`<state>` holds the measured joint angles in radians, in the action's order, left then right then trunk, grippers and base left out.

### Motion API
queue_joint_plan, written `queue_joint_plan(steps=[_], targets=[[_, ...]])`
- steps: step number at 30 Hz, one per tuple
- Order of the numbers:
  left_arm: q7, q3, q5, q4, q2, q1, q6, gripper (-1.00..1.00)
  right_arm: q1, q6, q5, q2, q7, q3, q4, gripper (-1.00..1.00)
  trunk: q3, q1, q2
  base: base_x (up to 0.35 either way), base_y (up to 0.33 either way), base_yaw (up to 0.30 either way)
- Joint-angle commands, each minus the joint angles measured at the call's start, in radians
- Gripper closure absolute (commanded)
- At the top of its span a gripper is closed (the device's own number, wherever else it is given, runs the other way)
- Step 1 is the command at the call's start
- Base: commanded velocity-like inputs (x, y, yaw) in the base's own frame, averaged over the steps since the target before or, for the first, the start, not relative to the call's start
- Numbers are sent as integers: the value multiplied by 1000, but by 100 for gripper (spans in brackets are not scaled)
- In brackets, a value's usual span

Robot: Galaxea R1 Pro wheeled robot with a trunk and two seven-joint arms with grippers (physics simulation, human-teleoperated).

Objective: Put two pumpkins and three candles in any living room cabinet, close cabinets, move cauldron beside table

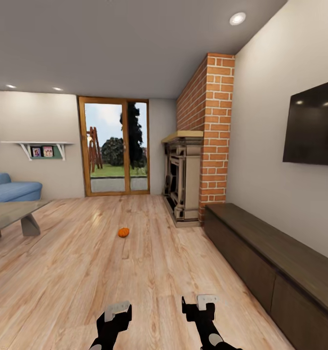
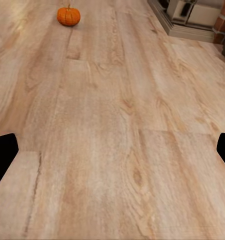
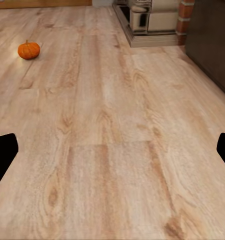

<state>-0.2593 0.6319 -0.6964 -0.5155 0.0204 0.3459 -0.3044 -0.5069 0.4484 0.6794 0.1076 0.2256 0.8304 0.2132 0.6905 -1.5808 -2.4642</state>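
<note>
One small orange pumpkin (image 1: 123, 232) lies on the wood floor, well ahead of both arms and short of the fireplace. It also sits far beyond the fingers in the left wrist view (image 2: 68, 16) and the right wrist view (image 3: 29, 50). The long low dark-brown cabinet (image 1: 261, 253) runs along the right wall with its fronts shut, and its end shows as the cabinet (image 3: 210, 40). The low table (image 1: 8, 214) stands at the far left. My left gripper (image 1: 117, 309) (image 2: 112, 152) and right gripper (image 1: 206, 301) (image 3: 112, 155) hang open and empty above bare floor. The candles and cauldron are out of view.
A fireplace (image 1: 183, 180) with a brick chimney juts from the right wall beyond the cabinet. A TV (image 1: 312, 124) hangs above the cabinet. A blue sofa (image 1: 8, 187) sits behind the table, and a glass door (image 1: 115, 146) closes the far wall.
</note>
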Motion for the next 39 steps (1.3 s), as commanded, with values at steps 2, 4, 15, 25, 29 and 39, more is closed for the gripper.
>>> queue_joint_plan(steps=[2, 4, 15, 25, 29, 39], targets=[[-8, 8, -7, 0, 1, 1, -3, -100, -1, 3, 5, 0, 7, 9, 0, -100, -1, 0, -1, 182, 15, 244], [-8, 7, -7, 0, 1, 1, -3, -100, -1, 3, 5, 0, 7, 9, 0, -100, -3, 0, -1, 262, 46, 244], [-8, 6, -8, 0, 1, 2, -2, -100, -1, 1, 5, -3, 6, 9, 0, -100, -7, 0, -1, 314, 95, 113], [-8, 6, -8, 0, 1, 2, -3, -100, -1, 0, 5, -3, 7, 8, 0, -100, -7, 0, -1, 320, 125, 1], [-8, 6, -9, 0, 0, 2, -2, -100, -1, 2, 5, -4, 6, 8, 0, -100, -7, 0, -1, 320, 125, 0], [-8, 6, -8, 0, 0, 1, -2, -100, -1, 1, 5, -4, 6, 9, 0, -100, -7, 0, -1, 320, 126, 0]])
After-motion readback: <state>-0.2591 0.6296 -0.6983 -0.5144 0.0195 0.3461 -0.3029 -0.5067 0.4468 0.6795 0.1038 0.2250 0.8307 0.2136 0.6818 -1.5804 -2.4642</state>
